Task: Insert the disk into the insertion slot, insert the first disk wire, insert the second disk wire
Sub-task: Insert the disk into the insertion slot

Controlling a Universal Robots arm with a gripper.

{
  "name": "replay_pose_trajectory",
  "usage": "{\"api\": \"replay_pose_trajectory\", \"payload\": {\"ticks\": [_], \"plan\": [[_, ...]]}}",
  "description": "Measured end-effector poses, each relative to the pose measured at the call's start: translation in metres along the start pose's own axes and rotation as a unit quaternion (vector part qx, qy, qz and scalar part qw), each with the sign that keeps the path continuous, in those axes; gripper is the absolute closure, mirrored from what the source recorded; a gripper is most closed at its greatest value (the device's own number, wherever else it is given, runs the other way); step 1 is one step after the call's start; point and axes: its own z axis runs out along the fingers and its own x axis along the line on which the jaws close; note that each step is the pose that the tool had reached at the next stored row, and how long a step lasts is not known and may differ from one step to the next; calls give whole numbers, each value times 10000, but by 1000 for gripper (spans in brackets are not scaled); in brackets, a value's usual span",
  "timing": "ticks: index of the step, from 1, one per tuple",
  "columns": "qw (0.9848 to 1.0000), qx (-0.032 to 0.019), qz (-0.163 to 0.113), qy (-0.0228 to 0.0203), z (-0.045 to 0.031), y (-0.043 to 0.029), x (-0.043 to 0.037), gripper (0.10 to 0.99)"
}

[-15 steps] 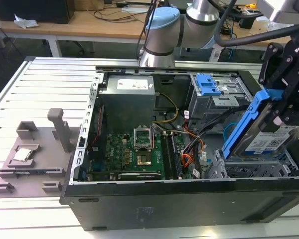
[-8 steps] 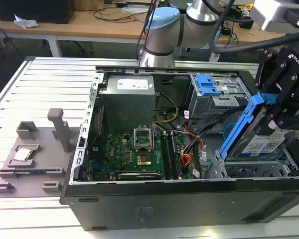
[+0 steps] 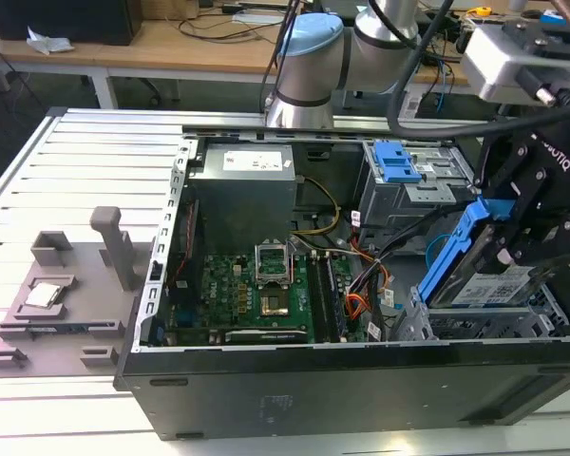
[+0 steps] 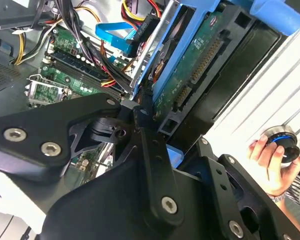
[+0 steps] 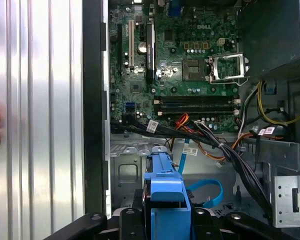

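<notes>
My gripper (image 3: 509, 249) is shut on the disk (image 3: 489, 283), a silver drive with a white label in a bright blue carrier (image 3: 453, 258). The disk hangs tilted over the insertion slot (image 3: 461, 326), the light-grey cage at the case's front corner on the exterior view's right. In the second wrist view the disk's green circuit board (image 4: 197, 57) faces the camera. In the first wrist view the blue carrier (image 5: 162, 182) sits between my black fingers above the cage floor (image 5: 124, 170). The first disk wire (image 5: 182, 121), orange, red and black, lies by the motherboard. The second disk wire (image 5: 211, 192) loops light blue beside the cage.
The open case holds a green motherboard (image 3: 256, 294), a grey power supply (image 3: 242, 190) and a larger metal cage with a blue clip (image 3: 397, 161). Dark cable bundles (image 5: 230, 155) cross beside the cage. A grey fixture plate (image 3: 62, 294) lies outside the case. A person's hand (image 4: 270, 162) holds a round device.
</notes>
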Motion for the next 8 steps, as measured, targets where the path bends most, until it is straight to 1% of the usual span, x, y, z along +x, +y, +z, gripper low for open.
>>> {"api": "replay_pose_trajectory", "payload": {"ticks": [3,8], "plan": [[10000,-3,0,0,95,-4,2,722],[10000,-3,0,1,182,-8,4,722]]}}
